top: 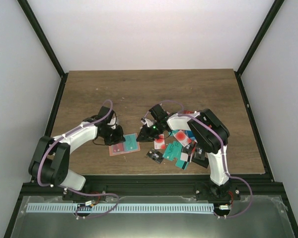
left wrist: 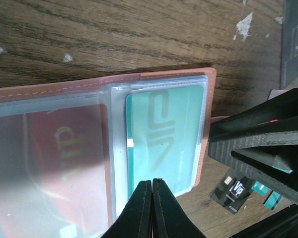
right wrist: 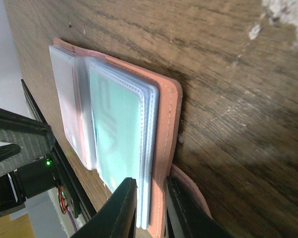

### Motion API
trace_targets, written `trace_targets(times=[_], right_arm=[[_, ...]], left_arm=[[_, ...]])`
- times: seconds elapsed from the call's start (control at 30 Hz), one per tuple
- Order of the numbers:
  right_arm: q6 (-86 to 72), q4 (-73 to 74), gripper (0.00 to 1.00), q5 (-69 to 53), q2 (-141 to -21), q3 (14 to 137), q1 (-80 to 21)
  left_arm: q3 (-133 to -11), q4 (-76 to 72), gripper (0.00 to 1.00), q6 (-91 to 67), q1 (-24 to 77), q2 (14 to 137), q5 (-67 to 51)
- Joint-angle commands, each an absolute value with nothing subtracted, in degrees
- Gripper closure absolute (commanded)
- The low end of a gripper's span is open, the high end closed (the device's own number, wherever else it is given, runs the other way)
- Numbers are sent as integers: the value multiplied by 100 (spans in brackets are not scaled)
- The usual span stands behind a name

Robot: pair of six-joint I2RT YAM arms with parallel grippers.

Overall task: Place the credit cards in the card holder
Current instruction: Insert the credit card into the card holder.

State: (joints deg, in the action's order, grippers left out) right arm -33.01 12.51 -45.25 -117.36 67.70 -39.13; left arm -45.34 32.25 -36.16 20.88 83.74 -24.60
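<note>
Open card holder (right wrist: 166, 124), edge being released by right pincer (right wrist: 150, 184)

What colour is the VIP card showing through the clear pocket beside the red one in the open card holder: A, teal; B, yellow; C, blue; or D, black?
A: in the left wrist view a teal card sits behind the clear pocket of the card holder, next to the pocket with the red card.
</note>
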Motion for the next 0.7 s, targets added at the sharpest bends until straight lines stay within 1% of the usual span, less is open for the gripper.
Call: trace_targets(times=[0.0, 0.37, 0.67], right_arm=[[-3254, 1474, 80, -4565, -11630, 6801, -3973], [-3296, 1515, 78, -4588, -11620, 6951, -3974], [-3344, 1494, 74, -4614, -11560, 6970, -3983]], left_arm=[[-4646, 3117, 96, -3397, 2143, 8643, -2479], [-4470, 2790, 96, -3247, 2228, 9095, -2398], [-4334, 2958, 96, -3189, 2282, 9188, -1856]])
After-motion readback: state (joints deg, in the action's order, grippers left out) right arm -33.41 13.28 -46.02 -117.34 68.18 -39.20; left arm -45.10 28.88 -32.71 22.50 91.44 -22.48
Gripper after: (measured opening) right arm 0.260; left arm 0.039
